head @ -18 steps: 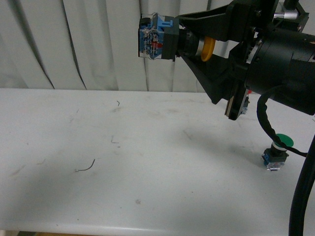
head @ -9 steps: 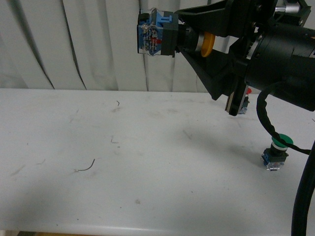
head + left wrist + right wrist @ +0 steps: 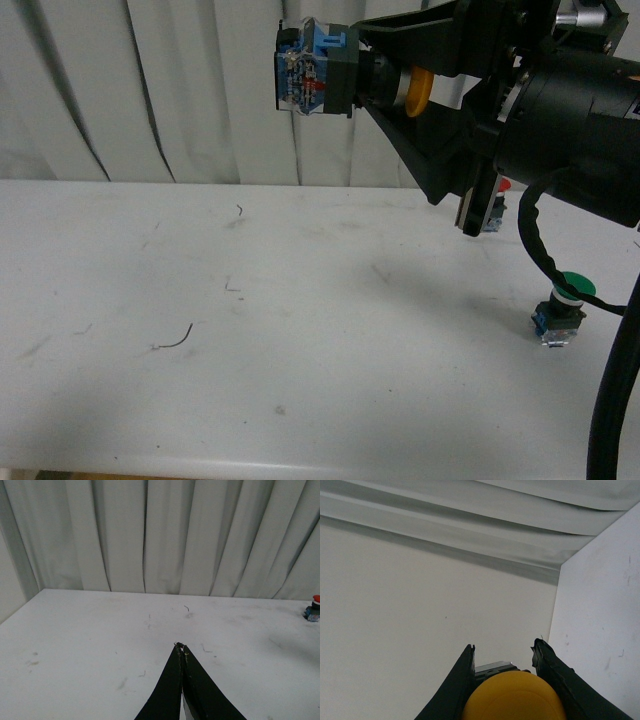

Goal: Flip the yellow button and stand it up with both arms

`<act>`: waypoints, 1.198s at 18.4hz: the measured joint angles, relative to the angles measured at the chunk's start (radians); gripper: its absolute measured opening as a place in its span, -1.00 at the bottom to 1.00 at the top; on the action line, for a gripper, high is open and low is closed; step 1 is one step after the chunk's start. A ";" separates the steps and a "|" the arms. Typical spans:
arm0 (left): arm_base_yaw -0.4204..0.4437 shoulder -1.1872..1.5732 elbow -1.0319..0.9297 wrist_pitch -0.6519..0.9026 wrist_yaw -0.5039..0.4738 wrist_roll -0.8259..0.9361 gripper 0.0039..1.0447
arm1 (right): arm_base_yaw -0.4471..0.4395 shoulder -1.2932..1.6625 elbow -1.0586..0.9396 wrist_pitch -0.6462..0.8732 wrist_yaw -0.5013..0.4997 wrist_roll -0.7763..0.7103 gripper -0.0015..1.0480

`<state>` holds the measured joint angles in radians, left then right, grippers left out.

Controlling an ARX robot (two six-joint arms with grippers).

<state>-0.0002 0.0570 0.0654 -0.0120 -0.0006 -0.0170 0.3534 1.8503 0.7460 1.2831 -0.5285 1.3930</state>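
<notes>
The right pincer (image 3: 362, 65) grips the yellow button (image 3: 318, 68) high in the air, well above the table (image 3: 300, 300). The button lies level between the two fingers, its blue base jutting past the tips and its cap toward the wrist. From the right wrist, the cap (image 3: 512, 695) fills the gap between the fingers (image 3: 467, 665), and a plain pale wall, curtain and a strip of table lie beyond the tips.

Under and ahead of that pincer the table spreads wide, marked by scuffs and a thin dark curl (image 3: 175, 338). Its far edge meets the curtain (image 3: 150, 90), and its near edge runs well below the tips. The green button (image 3: 563, 308) stands on the table under the right arm, and a red button (image 3: 503, 188) shows partly behind the lower finger's root.

The left pincer (image 3: 181, 647) is clenched on nothing, tips together, above the table. White surface runs ahead of it to the curtain, with the red button (image 3: 315, 607) near that far edge.
</notes>
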 joint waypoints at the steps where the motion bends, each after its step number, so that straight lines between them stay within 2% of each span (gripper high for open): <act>1: 0.000 -0.006 -0.006 0.003 0.000 0.000 -0.97 | 0.000 0.000 0.000 0.000 0.000 0.000 -0.35; 18: 0.000 -0.049 -0.056 0.006 0.001 0.000 -0.94 | 0.006 0.000 -0.001 0.001 0.001 -0.006 -0.35; 22: 0.000 -0.049 -0.056 0.008 0.000 0.000 -0.26 | 0.007 0.000 -0.001 0.001 0.002 -0.007 -0.35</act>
<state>-0.0002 0.0082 0.0097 -0.0036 -0.0006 -0.0174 0.3603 1.8503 0.7448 1.2839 -0.5270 1.3857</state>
